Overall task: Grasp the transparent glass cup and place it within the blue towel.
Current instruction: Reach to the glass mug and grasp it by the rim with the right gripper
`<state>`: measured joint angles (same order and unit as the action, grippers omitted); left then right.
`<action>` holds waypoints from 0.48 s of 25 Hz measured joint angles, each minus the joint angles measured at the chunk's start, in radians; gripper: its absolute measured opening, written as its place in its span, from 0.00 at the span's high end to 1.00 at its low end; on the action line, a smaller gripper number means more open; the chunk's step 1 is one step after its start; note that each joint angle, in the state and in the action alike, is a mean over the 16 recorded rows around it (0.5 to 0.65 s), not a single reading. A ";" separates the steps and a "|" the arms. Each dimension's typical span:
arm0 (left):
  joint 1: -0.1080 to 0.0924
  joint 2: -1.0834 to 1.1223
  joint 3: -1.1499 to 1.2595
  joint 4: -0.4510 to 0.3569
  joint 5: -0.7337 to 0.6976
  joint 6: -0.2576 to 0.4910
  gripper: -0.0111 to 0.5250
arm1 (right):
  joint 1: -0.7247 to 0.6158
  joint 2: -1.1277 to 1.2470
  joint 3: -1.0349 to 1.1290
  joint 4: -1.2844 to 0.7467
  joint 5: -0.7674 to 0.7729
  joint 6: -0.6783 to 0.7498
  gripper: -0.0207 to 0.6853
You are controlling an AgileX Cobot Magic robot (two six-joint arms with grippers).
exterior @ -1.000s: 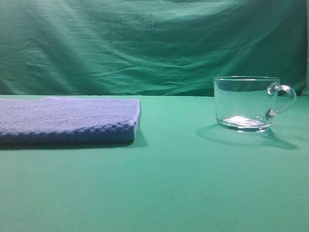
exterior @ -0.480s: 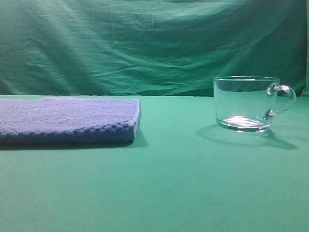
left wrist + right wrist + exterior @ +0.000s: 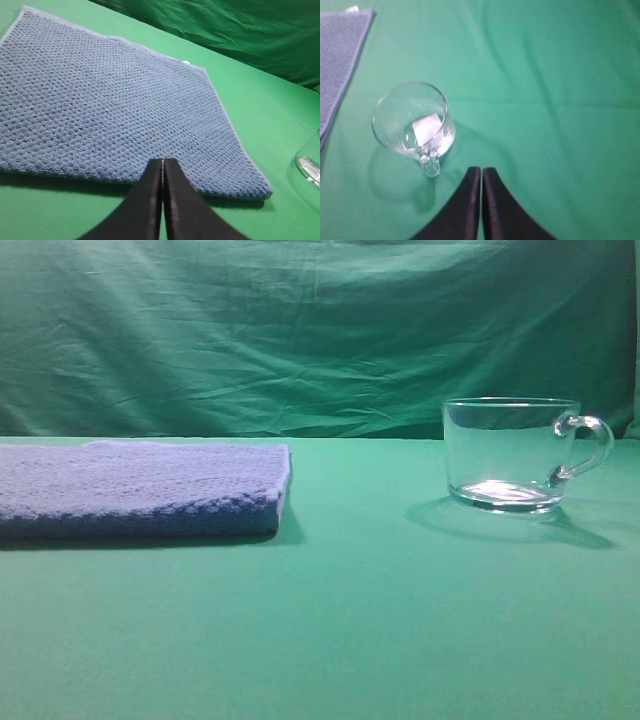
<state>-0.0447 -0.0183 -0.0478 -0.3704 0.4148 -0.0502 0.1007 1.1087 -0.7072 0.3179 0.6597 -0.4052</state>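
Note:
The transparent glass cup stands upright on the green table at the right, its loop handle to the right. The right wrist view shows it from above, handle towards the camera. The blue towel lies flat and folded at the left; it fills the left wrist view. My left gripper is shut and empty over the towel's near edge. My right gripper is shut and empty, a little right of and nearer than the cup's handle. Neither gripper shows in the exterior view.
A green cloth covers the table, and a wrinkled green backdrop hangs behind it. The cup's base shows at the right edge of the left wrist view. The towel's corner shows at the top left of the right wrist view.

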 joint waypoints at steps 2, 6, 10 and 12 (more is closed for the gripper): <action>0.000 0.000 0.000 0.000 0.000 0.000 0.98 | 0.024 0.043 -0.012 0.000 0.008 -0.045 0.95; 0.000 0.000 0.000 0.000 0.000 0.000 0.98 | 0.071 0.124 -0.041 0.000 0.034 -0.129 0.83; 0.000 0.000 0.000 0.000 0.000 0.000 0.98 | 0.112 0.201 -0.074 0.009 0.070 -0.194 0.61; 0.000 0.000 0.000 0.000 0.000 0.000 0.98 | 0.124 0.240 -0.092 0.017 0.089 -0.212 0.50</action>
<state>-0.0447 -0.0183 -0.0478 -0.3704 0.4148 -0.0502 0.2245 1.3486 -0.7995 0.3349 0.7491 -0.6174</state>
